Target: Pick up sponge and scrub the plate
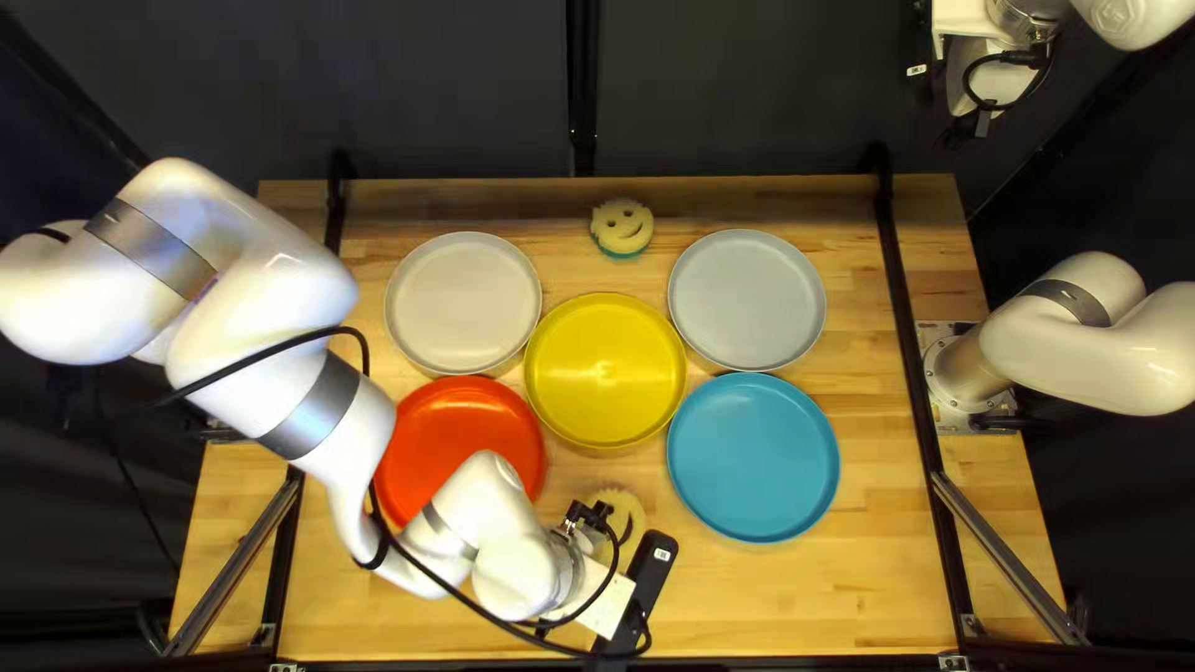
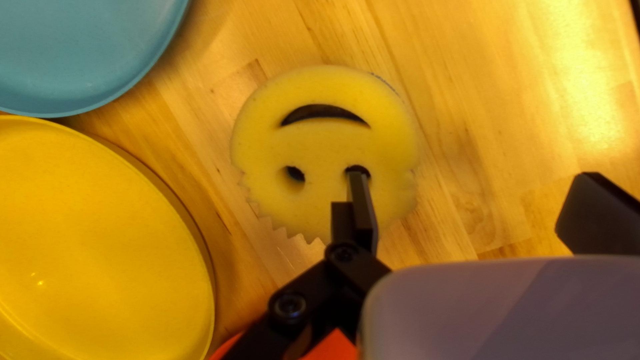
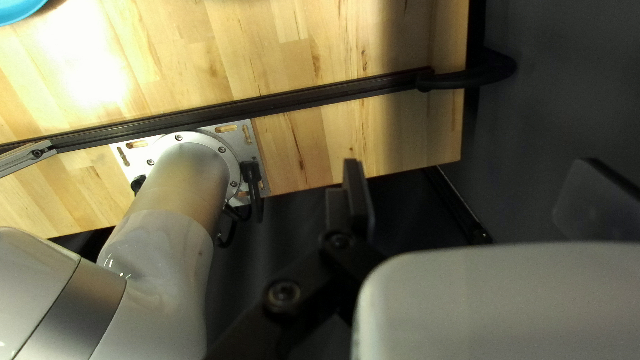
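Low over the near half of the worktop [image 1: 797, 610], the left pincer [image 1: 603, 602] was held with its two fingers [image 2: 363, 207] spread wide and nothing gripped between them. One fingertip was seen over an eye hole of the smiling yellow sponge [image 2: 320, 143], the other out over bare wood; whether the sponge was touched could not be told. It was laid flat, face up, its toothed edge turned towards the pincer, and from above it was partly covered by the wrist.

Just beyond the sponge the yellow plate [image 1: 605, 371] was set in the middle of the group, with the blue plate [image 1: 753, 457] near it at the right of the top left view. The red plate [image 1: 454, 429] was placed on the other side, partly hidden by the left arm [image 1: 286, 398]. Farther out, a cream plate [image 1: 463, 303] and a pale grey plate [image 1: 747, 300] were found, and between them, close to the far edge, a second smiling sponge [image 1: 623, 225] with a green underside.

The right pincer [image 1: 971, 93] was raised near the dark curtain [image 1: 747, 87], its fingers well parted and empty, as far as could be judged in that shadow.
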Available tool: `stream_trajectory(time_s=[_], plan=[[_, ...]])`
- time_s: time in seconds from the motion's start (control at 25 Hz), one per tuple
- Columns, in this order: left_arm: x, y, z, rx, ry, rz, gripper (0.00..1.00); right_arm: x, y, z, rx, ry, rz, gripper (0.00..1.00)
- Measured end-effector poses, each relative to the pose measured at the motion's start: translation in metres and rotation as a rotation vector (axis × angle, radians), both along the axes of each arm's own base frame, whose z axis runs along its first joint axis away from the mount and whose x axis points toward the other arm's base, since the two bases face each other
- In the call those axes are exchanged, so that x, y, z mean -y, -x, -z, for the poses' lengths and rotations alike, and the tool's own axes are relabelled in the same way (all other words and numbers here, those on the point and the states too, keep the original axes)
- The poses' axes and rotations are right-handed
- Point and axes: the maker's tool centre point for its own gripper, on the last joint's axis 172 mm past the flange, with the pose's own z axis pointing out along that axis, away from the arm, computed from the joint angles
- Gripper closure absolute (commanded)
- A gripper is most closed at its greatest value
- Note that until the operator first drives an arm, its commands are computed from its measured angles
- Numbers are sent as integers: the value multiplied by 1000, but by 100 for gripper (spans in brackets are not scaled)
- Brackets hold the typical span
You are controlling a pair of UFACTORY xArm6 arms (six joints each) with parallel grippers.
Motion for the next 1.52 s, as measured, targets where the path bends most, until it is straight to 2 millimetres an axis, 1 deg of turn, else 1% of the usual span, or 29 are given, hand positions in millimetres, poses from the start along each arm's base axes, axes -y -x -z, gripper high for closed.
stream_trajectory(time_s=[0.4,0.52,0.56,0.6,1.32,1.36,1.52], plan=[[-16,0,17,24,-6,-23,0,0,0,0,0,0,0,0],[-17,1,19,24,-2,-25,0,0,0,0,0,0,0,0],[-17,2,19,25,0,-27,15,0,0,0,0,0,0,0],[-16,2,18,27,3,-28,100,0,0,0,0,0,0,0],[-15,5,17,29,9,-26,100,0,0,0,0,0,0,0],[-15,5,14,26,11,-26,100,0,0,0,0,0,0,0],[-17,12,-12,1,20,-24,100,0,0,0,0,0,0,0]])
